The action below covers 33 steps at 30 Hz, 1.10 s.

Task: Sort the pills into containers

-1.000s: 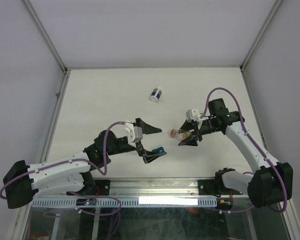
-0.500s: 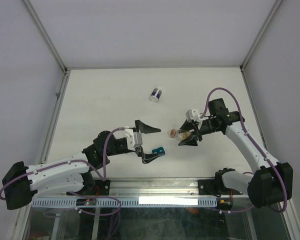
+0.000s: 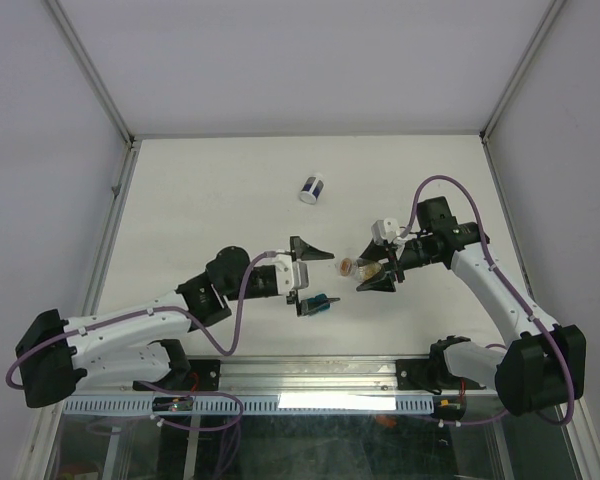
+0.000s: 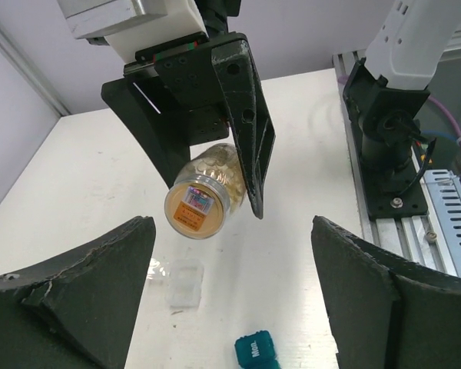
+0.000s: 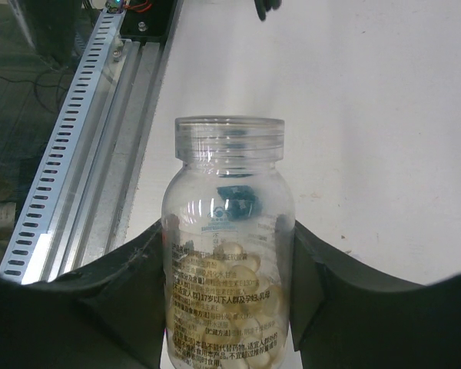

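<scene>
Right claw (image 3: 368, 270) is clamped on a clear bottle (image 5: 227, 254), one finger on each side of its body. The bottle is held off the tabletop (image 3: 210, 200), lying roughly level, with its capped end toward the left arm. The pills (image 5: 238, 307) are inside the bottle, pale yellowish and piled in the part nearest the right wrist. The neck part is see-through. From the left wrist view the bottle's end looks orange with a small label on it.

Left claw (image 3: 318, 280) is spread wide with nothing in it. It faces the bottle from just beside, not touching.

The small clear containers (image 4: 184, 283) sit on the tabletop between the two claws, below and slightly to the side of the bottle's end. The plastic is hard to read, so I cannot tell the exact count or whether anything is inside.

A teal block (image 4: 255, 352) lies on the tabletop near the containers, close to the left claw's near finger. Cannot tell if they touch.

A white jar (image 3: 312, 188) with a dark-blue band lies farther back on the tabletop, well apart from both arms.
</scene>
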{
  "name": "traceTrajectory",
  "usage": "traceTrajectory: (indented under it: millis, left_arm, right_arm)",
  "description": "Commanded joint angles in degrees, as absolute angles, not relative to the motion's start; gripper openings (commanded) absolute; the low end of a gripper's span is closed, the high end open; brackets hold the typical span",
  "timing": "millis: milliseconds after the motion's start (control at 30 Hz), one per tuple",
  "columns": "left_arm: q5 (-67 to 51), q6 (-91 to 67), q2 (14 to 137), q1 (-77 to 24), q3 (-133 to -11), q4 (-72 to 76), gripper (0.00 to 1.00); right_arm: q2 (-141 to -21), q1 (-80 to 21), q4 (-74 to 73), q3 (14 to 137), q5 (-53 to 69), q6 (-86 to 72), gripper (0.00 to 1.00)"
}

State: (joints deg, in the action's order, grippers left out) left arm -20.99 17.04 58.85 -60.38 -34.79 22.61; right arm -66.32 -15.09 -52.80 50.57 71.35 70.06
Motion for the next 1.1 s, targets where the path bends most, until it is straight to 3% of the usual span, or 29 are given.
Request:
traceTrajectory:
  millis: [0, 400, 633, 900, 1000, 1067]
  left_arm:
    - [-21.46, 20.6, 61.36, -60.37, -40.52, 19.54, 0.81]
    - [-17.5, 20.73, 68.45, -59.9, -44.5, 19.11, 0.79]
    - [-18.65, 19.29, 71.62, -59.5, -46.42, 19.7, 0.72]
    - [-20.35, 16.26, 73.39, -58.95, -47.36, 20.41, 0.45]
    - [-20.15, 12.79, 73.28, -58.76, -47.4, 21.12, 0.3]
    - [-19.72, 8.31, 73.14, -58.71, -47.78, 20.98, 0.12]
  right_arm:
    - [-64.81, -14.94, -52.61, 52.29, 74.01, 71.19, 0.0]
    - [-64.78, -15.36, -52.63, 52.16, 74.12, 71.23, 0.0]
    - [-64.77, -15.39, -52.65, 52.15, 74.1, 71.28, 0.0]
    - [-64.78, -15.56, -52.58, 52.1, 73.85, 71.35, 0.0]
    - [-64.86, -15.6, -52.55, 52.1, 73.73, 71.45, 0.0]
    - [-64.86, -15.56, -52.56, 52.01, 73.58, 71.45, 0.0]
